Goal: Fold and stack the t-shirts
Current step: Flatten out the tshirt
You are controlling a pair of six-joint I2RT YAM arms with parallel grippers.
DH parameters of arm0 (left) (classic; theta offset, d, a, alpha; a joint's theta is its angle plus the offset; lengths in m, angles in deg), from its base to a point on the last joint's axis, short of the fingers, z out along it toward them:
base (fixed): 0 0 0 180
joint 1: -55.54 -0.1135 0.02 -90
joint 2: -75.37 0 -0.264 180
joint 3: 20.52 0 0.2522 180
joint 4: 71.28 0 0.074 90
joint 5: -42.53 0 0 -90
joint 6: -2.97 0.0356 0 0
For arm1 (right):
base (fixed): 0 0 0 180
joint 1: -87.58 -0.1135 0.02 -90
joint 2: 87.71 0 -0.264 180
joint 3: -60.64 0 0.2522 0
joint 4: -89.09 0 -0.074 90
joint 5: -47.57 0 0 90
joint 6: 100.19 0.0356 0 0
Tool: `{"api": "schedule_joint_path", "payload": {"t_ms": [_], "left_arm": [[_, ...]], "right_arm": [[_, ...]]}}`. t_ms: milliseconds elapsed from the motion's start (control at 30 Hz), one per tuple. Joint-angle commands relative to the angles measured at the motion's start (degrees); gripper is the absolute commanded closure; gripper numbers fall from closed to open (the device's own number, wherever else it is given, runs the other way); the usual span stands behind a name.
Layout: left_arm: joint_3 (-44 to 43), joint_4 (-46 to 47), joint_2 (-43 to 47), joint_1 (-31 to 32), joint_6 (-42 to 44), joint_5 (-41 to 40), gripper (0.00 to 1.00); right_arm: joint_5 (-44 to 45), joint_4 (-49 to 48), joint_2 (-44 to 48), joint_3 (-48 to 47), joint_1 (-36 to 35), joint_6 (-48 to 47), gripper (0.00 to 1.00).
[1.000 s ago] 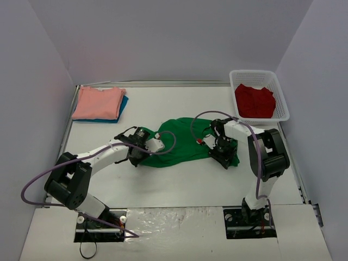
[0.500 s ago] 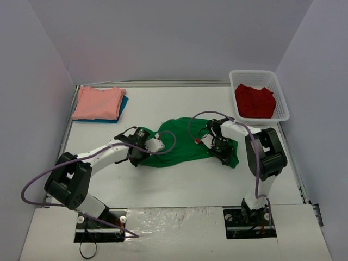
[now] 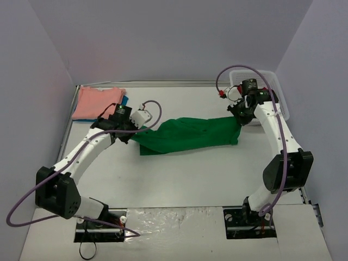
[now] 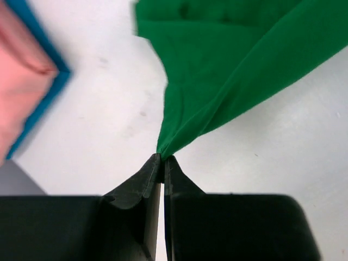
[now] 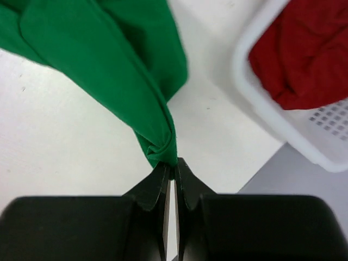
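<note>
A bright green t-shirt (image 3: 187, 135) hangs stretched between both arms above the middle of the table. My left gripper (image 3: 128, 134) is shut on its left end, the cloth (image 4: 217, 81) pinched at the fingertips (image 4: 163, 159). My right gripper (image 3: 237, 116) is shut on the right end, a bunched fold (image 5: 157, 147) caught between its tips (image 5: 173, 165). A folded salmon-pink t-shirt (image 3: 98, 102) lies on a teal-blue one (image 3: 124, 101) at the back left. A red t-shirt (image 3: 261, 92) sits in the basket, partly hidden by the right arm.
The white mesh basket (image 3: 281, 103) stands at the back right corner, close behind the right wrist; its rim (image 5: 255, 103) shows in the right wrist view. The pink and teal stack's corner (image 4: 32, 81) lies just left of the left gripper. Walls enclose the table.
Both arms have lifted and moved toward the back, spreading apart. The green t-shirt, crumpled on the table before, now hangs stretched between them. The right gripper closed on its end.
</note>
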Motion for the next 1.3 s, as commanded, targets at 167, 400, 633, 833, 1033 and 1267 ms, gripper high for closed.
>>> {"api": "schedule_joint_path", "payload": {"t_ms": [167, 400, 633, 833, 1033, 1267], "left_arm": [[-21.67, -4.97, -3.02, -9.07, -5.39, -5.35, 0.98], [-37.86, -12.69, -8.83, -12.94, -6.63, -2.38, 0.98], [-32.64, -18.85, 1.95, -12.94, -7.86, 8.86, 0.98], [-21.01, -22.62, 20.4, -12.94, -9.96, 12.4, 0.98], [-28.54, -27.99, 25.98, -13.21, -11.02, 14.25, 0.98], [-39.81, -22.92, 14.66, -13.21, -9.88, 8.98, 0.98]], "right_arm": [[3.55, -3.07, -8.81, -14.62, 3.55, 5.2, 1.0], [-0.3, -3.6, -12.09, -33.71, 4.17, 9.16, 1.0], [-10.41, -2.64, 5.45, -23.22, 4.35, 10.39, 1.0], [-14.55, -1.07, 26.28, -9.56, 4.26, 13.55, 1.0], [-13.85, 2.29, 31.17, -16.13, 5.48, 14.7, 1.0], [-8.14, -3.95, 17.21, -23.16, 5.58, 14.17, 1.0]]}}
